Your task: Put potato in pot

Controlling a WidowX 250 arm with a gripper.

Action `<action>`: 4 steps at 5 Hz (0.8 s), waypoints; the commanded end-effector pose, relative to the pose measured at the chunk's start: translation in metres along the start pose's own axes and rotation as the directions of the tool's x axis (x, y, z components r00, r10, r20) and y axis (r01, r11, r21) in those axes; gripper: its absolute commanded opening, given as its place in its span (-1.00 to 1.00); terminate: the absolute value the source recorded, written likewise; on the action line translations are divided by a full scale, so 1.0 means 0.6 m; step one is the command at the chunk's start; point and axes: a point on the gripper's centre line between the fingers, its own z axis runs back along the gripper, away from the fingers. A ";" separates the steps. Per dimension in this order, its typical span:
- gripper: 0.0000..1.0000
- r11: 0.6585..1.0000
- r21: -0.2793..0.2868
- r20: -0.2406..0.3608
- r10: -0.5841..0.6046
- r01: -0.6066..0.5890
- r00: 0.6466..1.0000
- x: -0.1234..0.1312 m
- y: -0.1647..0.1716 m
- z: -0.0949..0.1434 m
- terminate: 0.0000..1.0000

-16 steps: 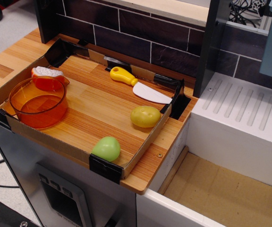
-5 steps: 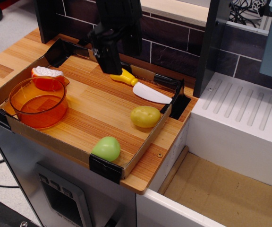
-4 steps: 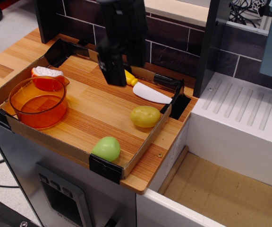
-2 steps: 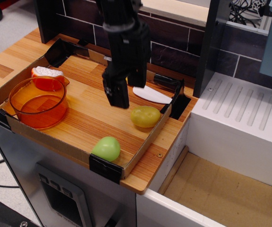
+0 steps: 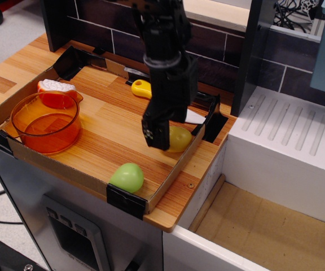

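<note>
Potato [image 5: 179, 138], smooth dull-yellow oval, lay near bench's right edge, black gripper [image 5: 158, 135] overlapping it, jaw state undeterminable, translucent orange pot [image 5: 45, 123] sat at left edge.

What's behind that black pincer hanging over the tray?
Behind the pincer sits the yellowish potato; only its right half shows. A toy knife lies further back, its yellow handle and white tip showing, the blade mostly covered by the arm.
</note>
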 end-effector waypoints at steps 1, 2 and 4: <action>-1.00 0.999 0.034 0.015 0.041 -0.042 0.999 -0.001 -0.013 0.006 -1.00; -1.00 0.997 0.058 0.031 0.058 -0.060 0.998 -0.006 -0.014 0.016 -1.00; -1.00 0.950 0.136 0.083 0.271 -0.280 0.959 -0.085 -0.015 0.142 -1.00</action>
